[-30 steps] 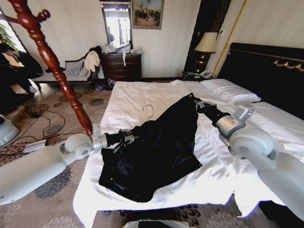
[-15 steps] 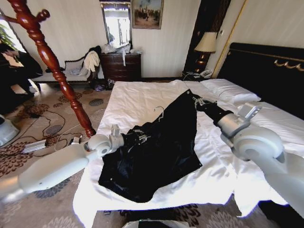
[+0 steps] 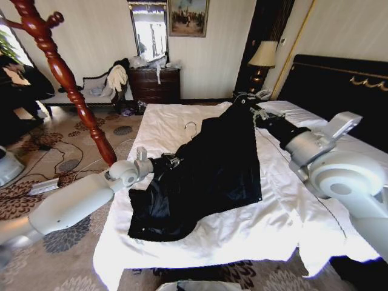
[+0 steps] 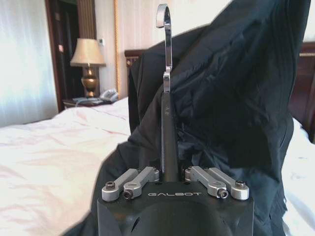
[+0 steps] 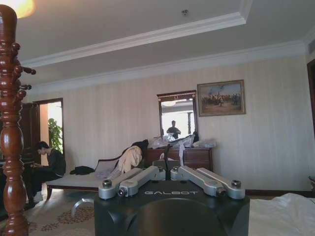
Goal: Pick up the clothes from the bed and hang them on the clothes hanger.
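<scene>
The clothes [image 3: 212, 176], one black shiny garment, lie across the white bed [image 3: 176, 121], with the upper end lifted off the sheet. My right gripper [image 3: 247, 104] is shut on that raised end near the pillows; in the right wrist view its fingers [image 5: 147, 176] meet at the right gripper [image 5: 169, 172]. My left gripper [image 3: 173, 160] is at the garment's left edge, shut on the clothes hanger [image 3: 190, 128]. In the left wrist view, the left gripper [image 4: 170, 174] grips the hanger's black stem [image 4: 167, 123]. Its silver hook points up against the clothes [image 4: 236, 98].
A reddish wooden coat stand [image 3: 63, 73] leans at the bed's left side, seen again as the coat stand [image 5: 11, 123]. The black headboard [image 3: 339, 91] and a lamp [image 3: 264, 56] are on the right. A dresser [image 3: 156, 85] and bench [image 3: 91, 91] line the far wall. Cables lie on the carpet.
My right gripper has risen and moved toward the far end of the bed, pulling the garment's upper end up and taut. The left gripper with the hanger shifted slightly back to the left.
</scene>
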Tool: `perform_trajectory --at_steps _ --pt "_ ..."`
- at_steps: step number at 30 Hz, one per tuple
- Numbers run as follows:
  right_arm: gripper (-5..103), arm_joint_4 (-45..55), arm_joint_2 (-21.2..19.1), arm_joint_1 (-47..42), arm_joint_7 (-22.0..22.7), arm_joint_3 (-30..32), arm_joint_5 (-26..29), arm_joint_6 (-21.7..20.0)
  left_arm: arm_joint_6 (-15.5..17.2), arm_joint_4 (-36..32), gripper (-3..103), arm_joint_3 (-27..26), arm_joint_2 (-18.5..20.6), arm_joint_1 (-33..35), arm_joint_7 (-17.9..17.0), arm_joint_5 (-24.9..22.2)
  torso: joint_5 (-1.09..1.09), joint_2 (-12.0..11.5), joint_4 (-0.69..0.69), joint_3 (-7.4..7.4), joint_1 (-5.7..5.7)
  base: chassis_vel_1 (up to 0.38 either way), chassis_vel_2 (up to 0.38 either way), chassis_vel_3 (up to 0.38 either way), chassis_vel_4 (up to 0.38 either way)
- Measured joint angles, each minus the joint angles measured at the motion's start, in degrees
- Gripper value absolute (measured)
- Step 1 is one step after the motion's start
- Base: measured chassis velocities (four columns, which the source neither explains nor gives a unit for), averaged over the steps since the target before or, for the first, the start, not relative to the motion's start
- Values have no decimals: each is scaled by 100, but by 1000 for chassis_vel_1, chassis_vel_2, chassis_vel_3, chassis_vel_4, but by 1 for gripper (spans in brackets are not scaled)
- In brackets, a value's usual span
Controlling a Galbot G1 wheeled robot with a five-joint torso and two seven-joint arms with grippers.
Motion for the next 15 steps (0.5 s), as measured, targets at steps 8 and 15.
perform_trajectory --at_steps 8,15 --pt "0 -335 42 -170 -32 -30 -244 -49 -6 -450 16 -447 474 90 8 -415 1 0 0 -1 0 0 0 0 0" --pt "0 -498 46 150 16 -92 -82 -78 -19 -729 16 -670 850 247 94 -547 1 0 3 -1 0 0 0 0 0"
